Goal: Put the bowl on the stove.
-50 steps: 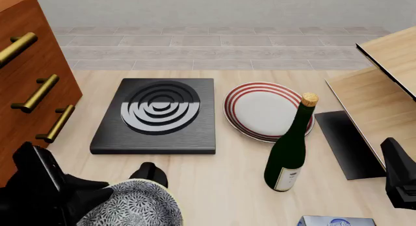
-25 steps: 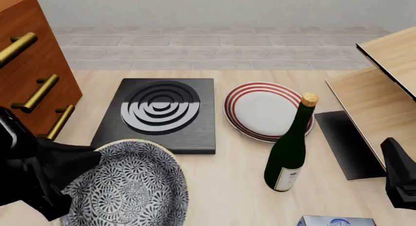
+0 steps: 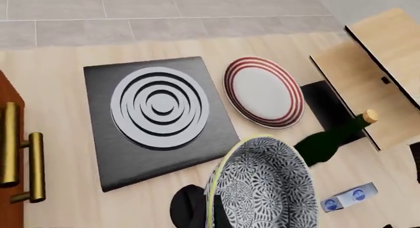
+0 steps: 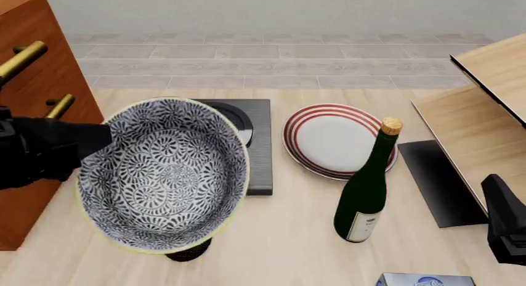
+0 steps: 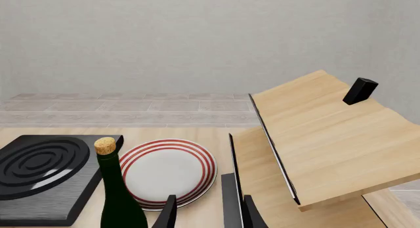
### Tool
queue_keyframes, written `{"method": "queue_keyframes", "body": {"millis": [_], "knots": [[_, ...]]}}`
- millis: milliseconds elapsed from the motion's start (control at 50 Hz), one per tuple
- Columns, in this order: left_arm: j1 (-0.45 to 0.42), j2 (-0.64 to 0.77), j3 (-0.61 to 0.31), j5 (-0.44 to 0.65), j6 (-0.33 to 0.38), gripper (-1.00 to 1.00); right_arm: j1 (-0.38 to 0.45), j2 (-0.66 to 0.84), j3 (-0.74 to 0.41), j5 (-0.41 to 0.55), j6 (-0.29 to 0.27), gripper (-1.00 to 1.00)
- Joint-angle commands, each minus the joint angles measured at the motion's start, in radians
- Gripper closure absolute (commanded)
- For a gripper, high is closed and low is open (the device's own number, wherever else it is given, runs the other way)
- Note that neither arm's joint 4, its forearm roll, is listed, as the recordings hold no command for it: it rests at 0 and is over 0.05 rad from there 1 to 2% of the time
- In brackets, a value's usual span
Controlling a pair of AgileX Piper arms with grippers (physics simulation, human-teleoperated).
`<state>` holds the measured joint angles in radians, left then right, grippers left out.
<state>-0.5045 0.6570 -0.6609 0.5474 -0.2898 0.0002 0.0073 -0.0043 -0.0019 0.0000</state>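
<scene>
**Bowl held aloft in front of the stove, ready to travel**

Nearest the camera, at about seven o'clock in the front view, the left gripper [image 4: 49, 151] holds the bowl [image 4: 164, 174] off the table [image 4: 287, 236]. Its fingers are clamped on the bowl's rim, one finger [image 3: 190, 208] showing dark against the patterned inside in the left wrist view. The bowl is tipped so its patterned inside faces the front camera, likely because a rim grip lets the weight swing down; it would need levelling before being set down. A black object lies on the table beneath it.

At five o'clock the right gripper [image 5: 206, 211] hangs low, fingers apart and holding nothing, near a black mat [image 4: 440, 181] and clear of the work, probably parked so the left arm has room.

Just right of centre stands a green bottle [image 4: 368, 190], upright and corked, beside the bowl's likely path, so a wide swing could knock it.

Farther out, at eleven o'clock, the stove [image 3: 157, 117] lies flat with its burner [image 3: 159, 106] bare; in the front view the bowl hides most of it. At one o'clock the red-ringed plate [image 4: 335, 140] sits just beside the stove. A wooden drawer cabinet [image 4: 33, 70] stands at nine o'clock.
</scene>
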Motion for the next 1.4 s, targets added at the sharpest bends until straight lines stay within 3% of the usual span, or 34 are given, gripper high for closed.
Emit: {"method": "queue_keyframes", "body": {"millis": [20, 180, 320, 360, 420, 700, 880, 1060, 1400], "knots": [[0.064, 0.026, -0.027, -0.047, -0.112, 1.0, 0.0, 0.0, 0.0, 0.0, 0.001, -1.0], [0.07, 0.042, -0.044, -0.061, -0.16, 1.0, 0.0, 0.0, 0.0, 0.0, 0.0, -1.0], [0.125, 0.094, -0.049, -0.1, -0.194, 1.0, 0.0, 0.0, 0.0, 0.0, 0.001, -1.0], [0.145, 0.112, -0.059, -0.105, -0.178, 1.0, 0.0, 0.0, 0.0, 0.0, -0.001, -1.0], [0.162, 0.158, -0.071, -0.106, -0.22, 1.0, 0.0, 0.0, 0.0, 0.0, 0.001, -1.0], [0.222, 0.263, -0.166, -0.123, -0.281, 1.0, 0.0, 0.0, 0.0, 0.0, 0.0, -1.0], [0.257, 0.332, -0.222, -0.158, -0.279, 1.0, 0.0, 0.0, 0.0, 0.0, 0.0, -1.0], [0.3, 0.405, -0.254, -0.188, -0.229, 1.0, 0.0, 0.0, 0.0, 0.0, 0.0, -1.0], [0.317, 0.506, -0.225, -0.276, -0.158, 1.0, 0.0, 0.0, 0.0, 0.0, 0.0, -1.0]]}}
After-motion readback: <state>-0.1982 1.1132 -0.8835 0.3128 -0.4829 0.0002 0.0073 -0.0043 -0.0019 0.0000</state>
